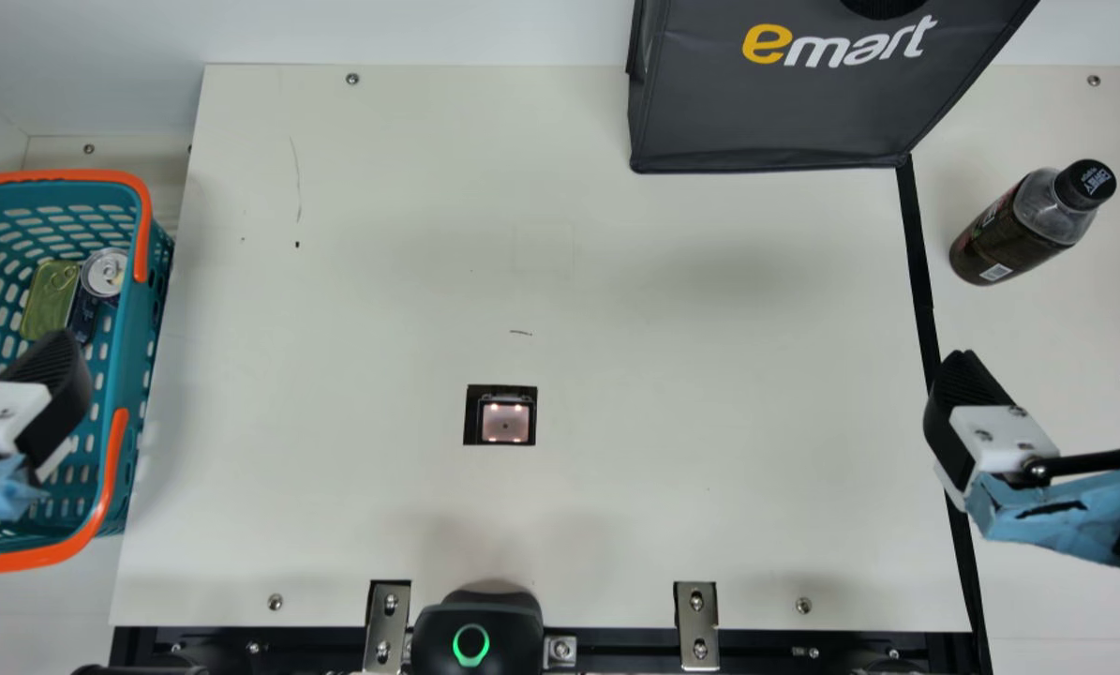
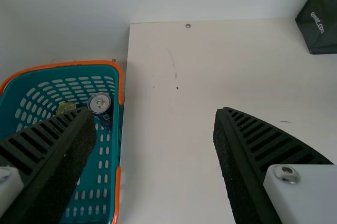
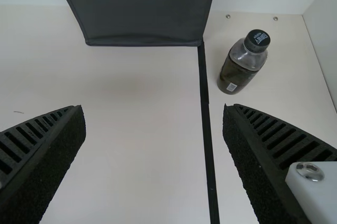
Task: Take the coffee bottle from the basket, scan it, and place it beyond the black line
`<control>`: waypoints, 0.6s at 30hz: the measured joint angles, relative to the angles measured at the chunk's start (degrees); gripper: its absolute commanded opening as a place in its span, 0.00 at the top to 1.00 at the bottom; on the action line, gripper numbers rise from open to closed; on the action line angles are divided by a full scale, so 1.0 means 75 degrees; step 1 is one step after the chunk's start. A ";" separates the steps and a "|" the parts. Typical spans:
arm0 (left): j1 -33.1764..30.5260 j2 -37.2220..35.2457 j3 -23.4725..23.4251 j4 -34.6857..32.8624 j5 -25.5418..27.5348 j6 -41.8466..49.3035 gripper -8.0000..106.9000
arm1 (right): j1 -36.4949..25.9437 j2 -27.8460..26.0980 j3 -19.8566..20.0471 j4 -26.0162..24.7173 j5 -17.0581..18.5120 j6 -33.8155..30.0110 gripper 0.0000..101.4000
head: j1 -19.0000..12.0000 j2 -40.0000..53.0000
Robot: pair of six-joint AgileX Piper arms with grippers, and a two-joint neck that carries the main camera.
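Note:
In the main view the coffee bottle point(image 1: 1019, 225), dark with a black cap, stands on the right side of the black line point(image 1: 918, 253), not touching it. My right gripper point(image 1: 1052, 380) is nearer the front than the bottle, its fingers apart and nothing between them. The right wrist view has the bottle point(image 3: 239, 68) past the fingertips of the open right gripper point(image 3: 154, 113). Over the teal basket point(image 1: 121, 356) is my left gripper point(image 1: 58, 375); in the left wrist view the left gripper point(image 2: 154, 118) is open and holds nothing.
Inside the basket lie a round-topped can point(image 1: 106, 272) and a greenish-gold tin point(image 1: 51, 298). A dark shopping bag point(image 1: 775, 112) stands at the back, left of the line. A scanner window point(image 1: 505, 422) is set in the board, and a black device point(image 1: 477, 633) sits at the front edge.

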 measured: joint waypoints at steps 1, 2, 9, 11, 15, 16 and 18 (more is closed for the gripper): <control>0.0000 0.0000 0.0000 0.0000 0.0000 0.0000 0.15 | 0.0000 0.0000 0.0000 0.0000 0.0000 0.0000 0.10 | 0.0000 0.0012; 0.0000 0.0000 0.0000 0.0000 0.0000 0.0000 0.15 | 0.0000 0.0000 0.0000 0.0000 0.0000 0.0000 0.10 | 0.0012 0.0000; 0.0000 0.0000 0.0000 0.0000 0.0000 0.0000 0.15 | 0.0000 0.0000 0.0000 0.0000 0.0000 0.0000 0.10 | 0.0012 0.0012; 0.0000 0.0000 0.0000 0.0000 0.0000 0.0000 0.15 | 0.0000 0.0000 0.0000 0.0000 0.0000 0.0000 0.10 | 0.0000 0.0012; 0.0000 0.0000 0.0000 0.0000 0.0000 0.0000 0.15 | 0.0000 0.0000 0.0000 0.0000 0.0000 0.0000 0.10 | 0.0000 0.0000; 0.0000 0.0000 0.0000 0.0000 0.0000 0.0000 0.15 | 0.0000 0.0000 0.0000 0.0000 0.0000 0.0000 0.10 | 0.0000 0.0012; 0.0000 0.0000 0.0000 0.0000 0.0000 0.0000 0.15 | 0.0000 0.0000 0.0000 0.0000 0.0000 0.0000 0.10 | 0.0000 0.0012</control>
